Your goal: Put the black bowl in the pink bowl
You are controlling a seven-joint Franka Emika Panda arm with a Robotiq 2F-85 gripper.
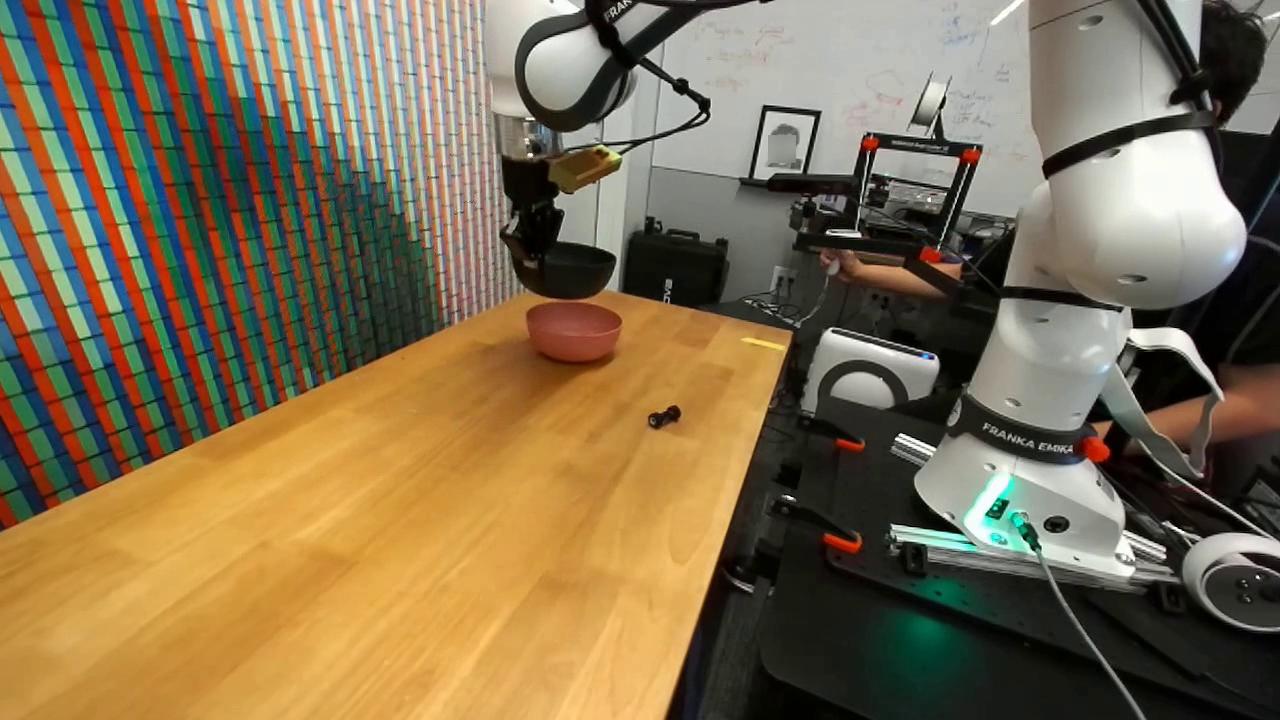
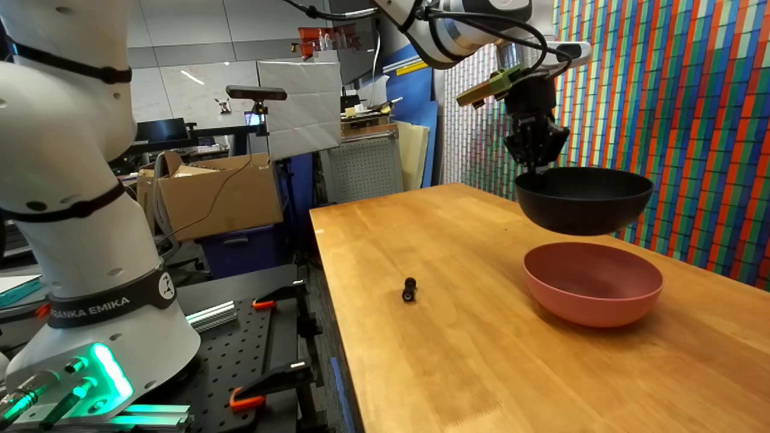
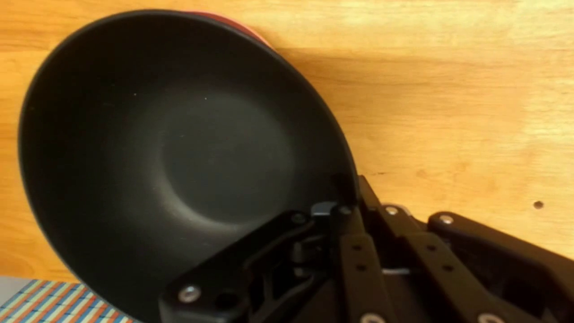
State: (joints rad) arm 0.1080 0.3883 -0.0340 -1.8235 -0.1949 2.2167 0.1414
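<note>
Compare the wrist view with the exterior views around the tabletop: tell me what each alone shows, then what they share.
Only the wrist view shows the flat inside bottom of the black bowl.
Only the exterior views show the small black object and most of the pink bowl; a yellow strip appears in an exterior view.
All show the wooden table, at least part of the pink bowl, and the gripper shut on the black bowl's rim.

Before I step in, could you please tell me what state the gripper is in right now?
Gripper: closed on the rim of the black bowl, holding it above the pink bowl.
</note>
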